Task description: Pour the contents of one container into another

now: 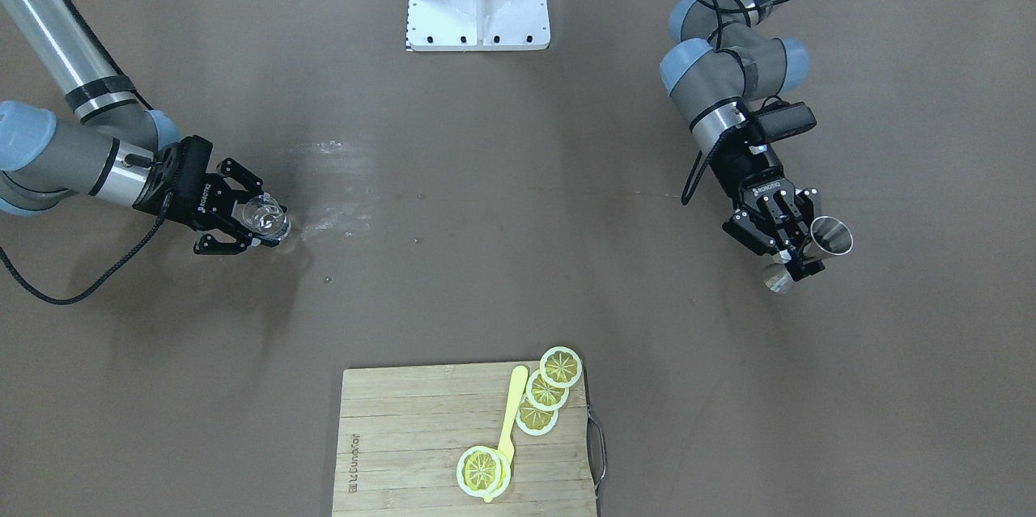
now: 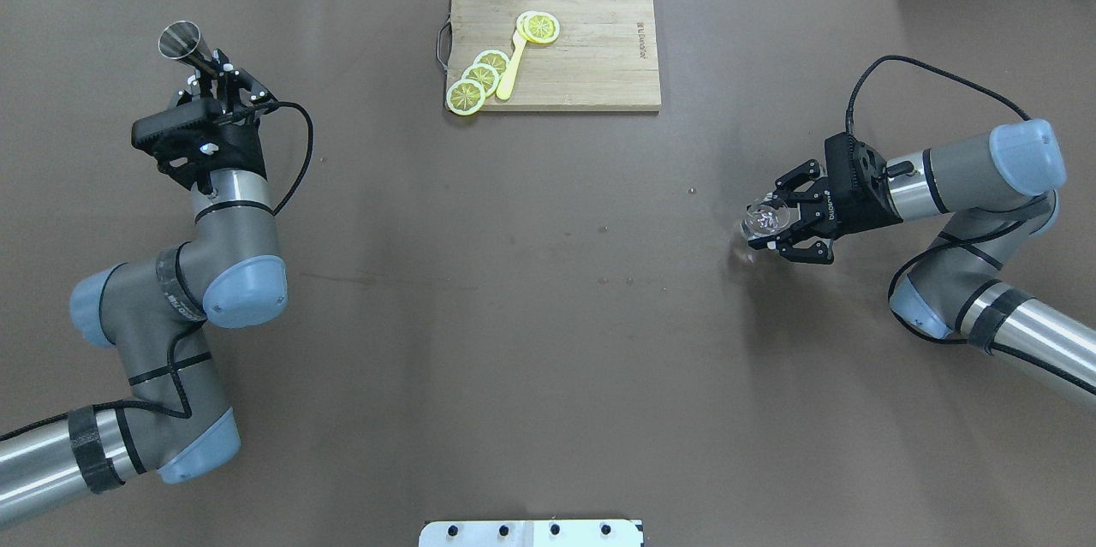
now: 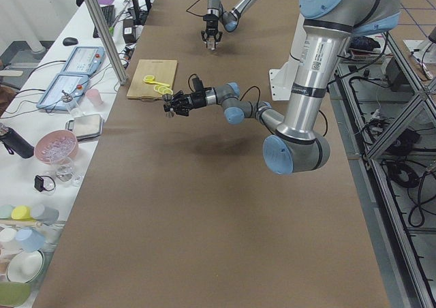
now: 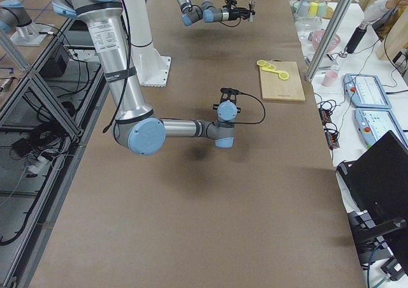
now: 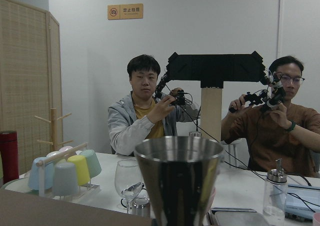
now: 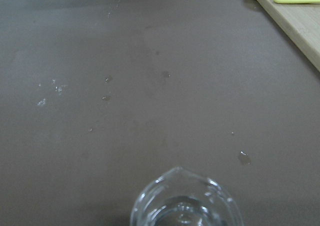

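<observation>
Tabletop [image 1: 518, 282]: matt brown sheet, smooth, paper-like, with a few shiny smears [image 1: 340, 218] left of centre in the front-facing view. Jigger [image 1: 831, 239]: polished metal, mirror-glossy. Pitcher [image 1: 267, 219]: clear glossy glass. Cutting board [image 1: 405, 436]: pale wood in strips, matt, grain visible, with a thin metal wire handle [image 1: 600, 444]. Lemon slices [image 1: 560, 366] and yellow utensil [image 1: 511, 412]: smooth, plastic-looking, slight sheen. Left gripper [image 1: 809, 246] and right gripper [image 1: 256, 219]: matt black. Arm tubes [image 1: 65, 40]: brushed silver metal. Joint caps [image 1: 24, 133]: matt blue-grey plastic. Base plate [image 1: 477, 7]: white, painted, semi-gloss.
</observation>
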Action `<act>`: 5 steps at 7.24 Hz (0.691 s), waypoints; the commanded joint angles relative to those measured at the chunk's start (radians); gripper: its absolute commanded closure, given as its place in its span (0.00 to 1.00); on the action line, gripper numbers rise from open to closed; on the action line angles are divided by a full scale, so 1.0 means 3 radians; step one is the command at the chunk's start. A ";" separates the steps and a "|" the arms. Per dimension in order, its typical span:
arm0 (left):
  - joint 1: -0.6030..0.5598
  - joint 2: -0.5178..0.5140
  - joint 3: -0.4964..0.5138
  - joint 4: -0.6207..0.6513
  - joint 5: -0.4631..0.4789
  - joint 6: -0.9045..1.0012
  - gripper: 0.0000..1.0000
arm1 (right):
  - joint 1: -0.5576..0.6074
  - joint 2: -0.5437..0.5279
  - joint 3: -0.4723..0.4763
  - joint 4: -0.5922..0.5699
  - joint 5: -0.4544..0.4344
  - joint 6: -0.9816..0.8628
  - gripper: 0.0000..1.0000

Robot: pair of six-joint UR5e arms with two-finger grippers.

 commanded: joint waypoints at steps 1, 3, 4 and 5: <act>0.0117 0.0056 0.0044 0.0309 0.0047 -0.0415 1.00 | 0.0010 0.0035 -0.0064 0.0000 -0.0011 -0.0051 1.00; 0.0118 0.0107 0.0039 0.0862 0.0062 -0.0973 1.00 | 0.0031 0.0050 -0.0069 -0.0010 -0.0092 -0.0051 1.00; 0.0118 0.0107 0.0029 0.1307 0.0199 -0.1443 1.00 | 0.0041 0.0061 -0.0069 -0.0005 -0.0174 -0.0046 1.00; 0.0123 0.0112 0.0039 0.1362 0.0205 -0.1494 1.00 | 0.0041 0.0066 -0.0069 -0.0010 -0.0246 -0.0046 1.00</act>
